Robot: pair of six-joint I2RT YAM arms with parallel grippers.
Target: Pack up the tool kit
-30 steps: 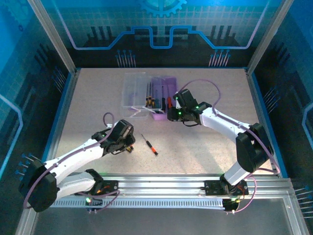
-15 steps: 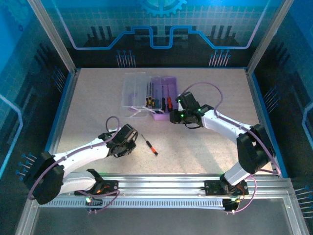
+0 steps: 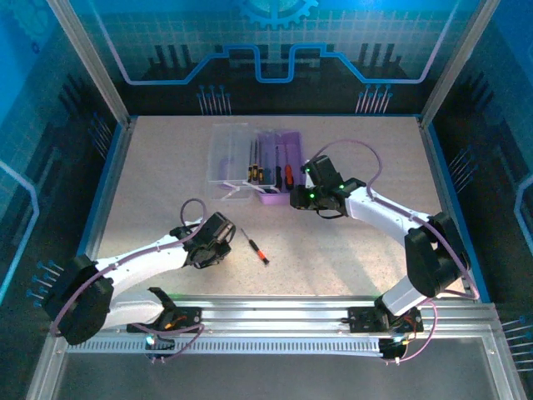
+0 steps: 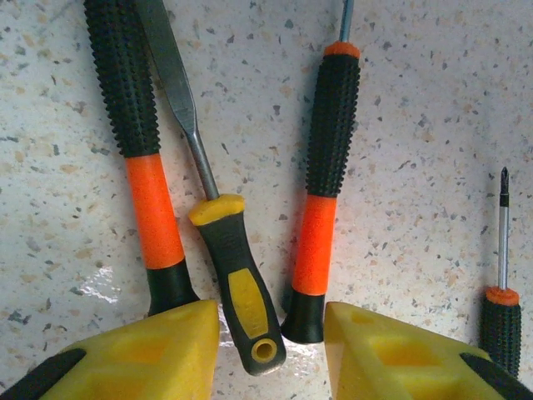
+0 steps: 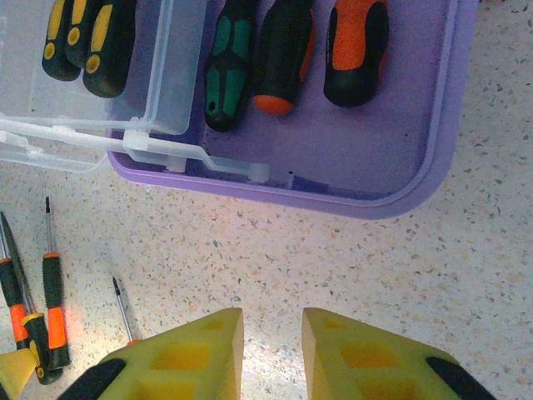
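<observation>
- Four screwdrivers lie on the speckled table [image 4: 416, 108] under the left wrist camera: a long orange-black driver [image 4: 141, 167] at the left, a yellow-black driver [image 4: 237, 283], a second orange-black driver [image 4: 321, 192], and a small driver [image 4: 502, 275] out at the right edge
- Down low over them sits the left gripper [image 4: 271, 354], yellow fingers [image 4: 141, 354] part open; the butt of the yellow-black driver lies right in the gap with the second orange-black driver's butt right beside it, so nothing is clamped
- Seen from above, the left gripper is at the near left of the table, and a lone screwdriver [image 3: 256, 247] lies just to its right
- Out at mid-table is the purple case [image 3: 293, 143], open, with its clear lid [image 3: 226, 154] lying flat on its left side
- Over to the right gripper [image 5: 273, 346]: it hovers over bare table just on the near side of the case rim, its own fingers [image 5: 366, 354] close together, a thin gap between them and nothing in it
- Inside the purple case, three handles side by side: green-black handle [image 5: 229, 67], black handle with a red end [image 5: 279, 58], orange-black handle [image 5: 356, 50]
- Next to them, behind clear plastic, three yellow-black handles [image 5: 83, 33] are lined up
</observation>
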